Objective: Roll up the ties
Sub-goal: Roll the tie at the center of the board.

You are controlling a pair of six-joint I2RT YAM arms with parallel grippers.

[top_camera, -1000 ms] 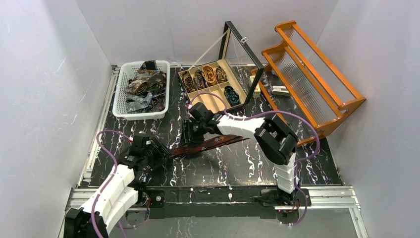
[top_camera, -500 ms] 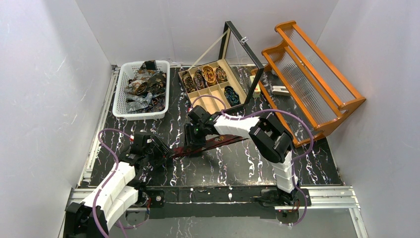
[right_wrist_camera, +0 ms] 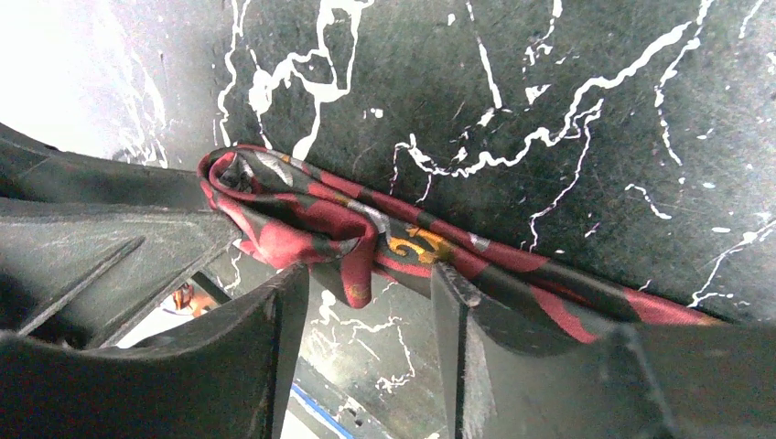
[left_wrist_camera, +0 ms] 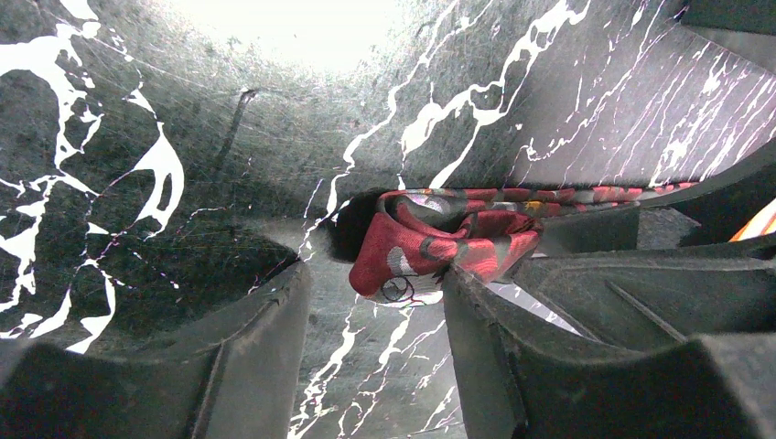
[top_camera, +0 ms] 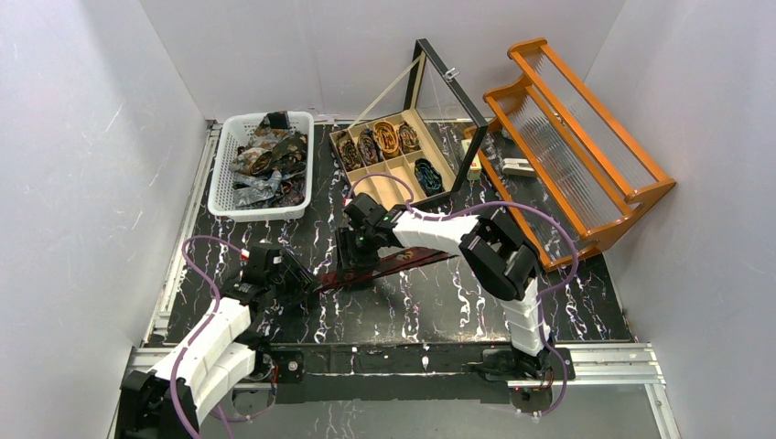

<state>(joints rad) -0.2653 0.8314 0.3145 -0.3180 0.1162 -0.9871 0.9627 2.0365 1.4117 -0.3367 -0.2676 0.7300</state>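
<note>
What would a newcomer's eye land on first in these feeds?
The dark red patterned tie stretched across the middle of the black marbled table, with the left gripper and right gripper low over its bunched left end. Next, the white basket of tangled ties back left, and the orange rack at right.

The desk (left_wrist_camera: 567, 82) is black, white-veined, scratched and glossy. The red tie (left_wrist_camera: 430, 242) is smooth, faintly silky cloth. At ten o'clock the basket (top_camera: 256, 212) looks white plastic; at two o'clock the rack (top_camera: 645, 194), varnished wood.
</note>
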